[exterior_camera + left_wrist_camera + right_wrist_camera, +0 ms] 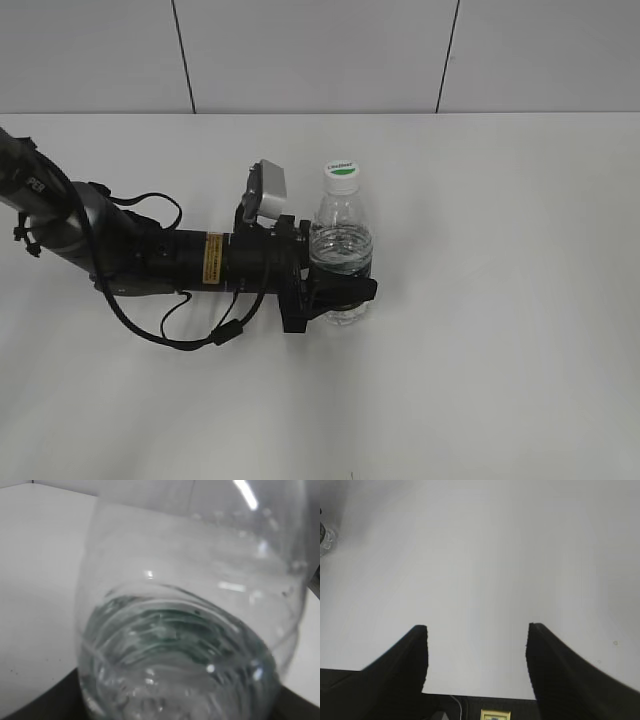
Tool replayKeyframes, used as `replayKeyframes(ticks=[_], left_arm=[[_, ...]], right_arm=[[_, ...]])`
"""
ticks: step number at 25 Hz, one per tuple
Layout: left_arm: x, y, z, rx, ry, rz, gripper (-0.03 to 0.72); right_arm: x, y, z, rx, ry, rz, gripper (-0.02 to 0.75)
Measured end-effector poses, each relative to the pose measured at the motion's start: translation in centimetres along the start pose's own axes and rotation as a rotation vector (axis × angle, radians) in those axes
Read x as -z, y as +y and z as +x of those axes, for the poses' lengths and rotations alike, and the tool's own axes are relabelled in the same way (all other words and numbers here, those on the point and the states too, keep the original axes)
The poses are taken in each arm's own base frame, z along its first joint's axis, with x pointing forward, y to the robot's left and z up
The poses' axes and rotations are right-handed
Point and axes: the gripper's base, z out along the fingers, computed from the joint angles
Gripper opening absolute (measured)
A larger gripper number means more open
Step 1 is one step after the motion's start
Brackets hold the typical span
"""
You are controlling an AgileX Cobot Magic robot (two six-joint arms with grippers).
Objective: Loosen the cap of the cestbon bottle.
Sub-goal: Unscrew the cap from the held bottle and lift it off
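Your left hand (335, 290) clamped on the upright cestbon bottle (341, 250) mid-desk (500, 300), white cap (341, 174) on, green mark, text unreadable, right hand (476, 655) spread, holding nothing.

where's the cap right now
The cap sits atop the upright cestbon bottle at the exterior view's centre, above the left gripper clamping the bottle's lower body.

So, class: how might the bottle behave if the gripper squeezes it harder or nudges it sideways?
The bottle looks like thin clear plastic, so it probably dents under a harder squeeze. It seems partly filled with water, so likely fairly heavy low down. Standing tall on a narrow base, it may tip if the left gripper, clamped low on it, lets go.
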Motion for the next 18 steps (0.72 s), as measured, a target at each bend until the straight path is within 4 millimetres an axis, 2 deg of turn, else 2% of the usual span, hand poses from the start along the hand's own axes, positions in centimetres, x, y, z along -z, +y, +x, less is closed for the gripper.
replayKeyframes(ticks=[7, 12, 16, 18], left_arm=[[0.0, 0.0, 0.0, 0.0, 0.0, 0.001, 0.419], [0.0, 0.0, 0.0, 0.0, 0.0, 0.001, 0.419], [0.0, 0.0, 0.0, -0.001, -0.001, 0.003, 0.419], [0.0, 0.0, 0.0, -0.001, -0.001, 0.003, 0.419]], right_arm=[[-1.5, 0.2, -4.4, -0.067, 0.108, -0.079, 0.473], [-3.7, -0.1, -7.7, -0.151, 0.232, -0.09, 0.473], [-5.0, 0.0, -10.6, -0.214, 0.235, -0.088, 0.473], [-5.2, 0.7, -11.9, -0.226, 0.223, -0.098, 0.473]])
